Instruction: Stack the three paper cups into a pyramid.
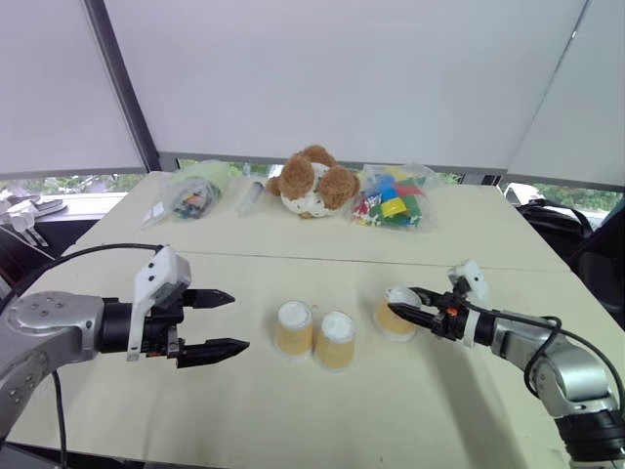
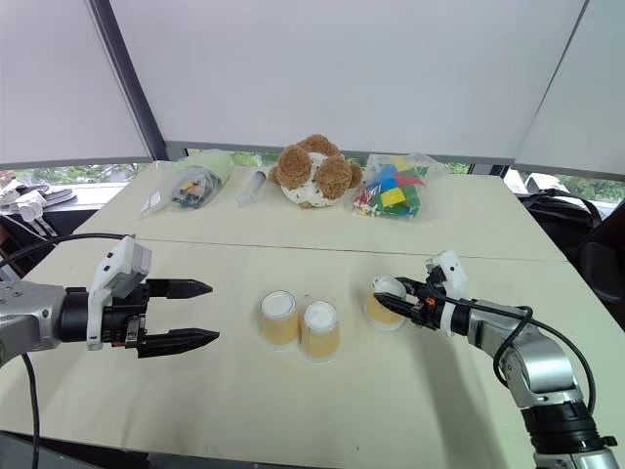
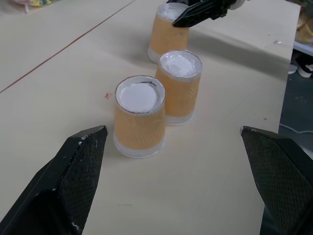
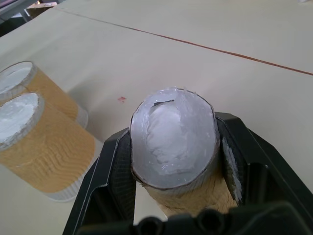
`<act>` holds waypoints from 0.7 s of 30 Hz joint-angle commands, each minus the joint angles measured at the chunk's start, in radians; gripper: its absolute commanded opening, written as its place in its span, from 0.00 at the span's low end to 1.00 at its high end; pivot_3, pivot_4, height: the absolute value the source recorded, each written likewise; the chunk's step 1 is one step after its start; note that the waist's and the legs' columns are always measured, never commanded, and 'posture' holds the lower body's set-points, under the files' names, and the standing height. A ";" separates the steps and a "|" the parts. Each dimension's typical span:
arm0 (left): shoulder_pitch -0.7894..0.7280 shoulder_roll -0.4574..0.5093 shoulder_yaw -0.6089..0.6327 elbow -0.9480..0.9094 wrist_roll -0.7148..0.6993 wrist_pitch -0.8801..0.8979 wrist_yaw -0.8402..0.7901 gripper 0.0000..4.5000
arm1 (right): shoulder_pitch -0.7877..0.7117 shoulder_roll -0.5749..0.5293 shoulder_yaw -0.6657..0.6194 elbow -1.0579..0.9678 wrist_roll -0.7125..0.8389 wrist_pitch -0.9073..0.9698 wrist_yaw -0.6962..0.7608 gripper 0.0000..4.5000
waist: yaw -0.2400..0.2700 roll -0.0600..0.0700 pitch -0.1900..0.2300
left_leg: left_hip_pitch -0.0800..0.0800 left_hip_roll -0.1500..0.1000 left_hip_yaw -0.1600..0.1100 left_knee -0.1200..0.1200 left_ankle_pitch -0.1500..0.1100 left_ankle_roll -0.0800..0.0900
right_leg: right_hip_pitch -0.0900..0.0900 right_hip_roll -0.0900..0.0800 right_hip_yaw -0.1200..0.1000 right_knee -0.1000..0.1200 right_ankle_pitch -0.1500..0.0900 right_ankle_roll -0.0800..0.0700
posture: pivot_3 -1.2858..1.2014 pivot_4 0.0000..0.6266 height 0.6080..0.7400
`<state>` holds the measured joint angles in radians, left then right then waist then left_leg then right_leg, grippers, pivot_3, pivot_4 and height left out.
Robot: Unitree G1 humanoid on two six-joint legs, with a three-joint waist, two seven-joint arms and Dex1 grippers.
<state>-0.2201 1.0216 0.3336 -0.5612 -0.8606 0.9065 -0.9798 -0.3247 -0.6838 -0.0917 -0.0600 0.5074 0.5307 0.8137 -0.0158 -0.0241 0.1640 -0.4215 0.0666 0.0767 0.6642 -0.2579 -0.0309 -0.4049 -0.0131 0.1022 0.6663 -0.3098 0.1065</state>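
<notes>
— Where is the right gripper [image 1: 402,302]?
— Clamped on the third cup [image 1: 395,314], fingers either side of its upturned base; the cup seems slightly squeezed, though I can't be sure.
— And the other two cups [image 1: 314,334]?
— Upside down, touching, at about nine o'clock from the held one.
— The left gripper [image 1: 223,321]?
— Spread wide, holding nothing, at nine o'clock from the pair on the table [image 1: 293,420].

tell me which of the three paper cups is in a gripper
The lone cup on the robot's right, clamped between the right gripper's fingers. The other two cups stand untouched side by side at centre.
</notes>
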 commanded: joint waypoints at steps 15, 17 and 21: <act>0.083 0.082 0.114 -0.038 -0.035 0.000 -0.045 1.00 | -0.600 0.028 0.087 -0.199 0.294 0.556 0.005 0.44 | -0.001 0.004 0.003 | -0.003 0.001 0.001 -0.002 0.000 0.000 | -0.006 0.001 0.001 0.002 -0.001 -0.002 | 0.52 0.24 1.00; 0.116 0.069 0.136 -0.059 -0.043 0.008 -0.025 1.00 | -0.604 0.049 0.105 -0.221 0.309 0.587 0.000 0.44 | -0.003 0.004 0.003 | -0.004 0.001 0.003 -0.001 0.000 0.000 | -0.008 -0.001 0.002 0.003 -0.001 -0.002 | 0.52 0.24 1.00; 0.157 0.054 0.159 -0.086 -0.057 0.008 0.006 1.00 | -0.582 0.065 0.124 -0.239 0.317 0.619 -0.013 0.44 | 0.001 0.004 0.003 | -0.004 0.000 0.003 0.000 0.000 0.000 | -0.007 -0.002 0.001 0.002 -0.001 -0.002 | 0.52 0.24 1.00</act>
<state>-0.0628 1.0765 0.4518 -0.6209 -0.8998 0.9146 -0.9873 -0.8994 -0.6165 0.0397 -0.2633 0.8082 1.1499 0.8024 -0.0149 -0.0205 0.1667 -0.4258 0.0669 0.0792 0.6638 -0.2577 -0.0312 -0.4120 -0.0147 0.1032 0.6688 -0.3105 0.1047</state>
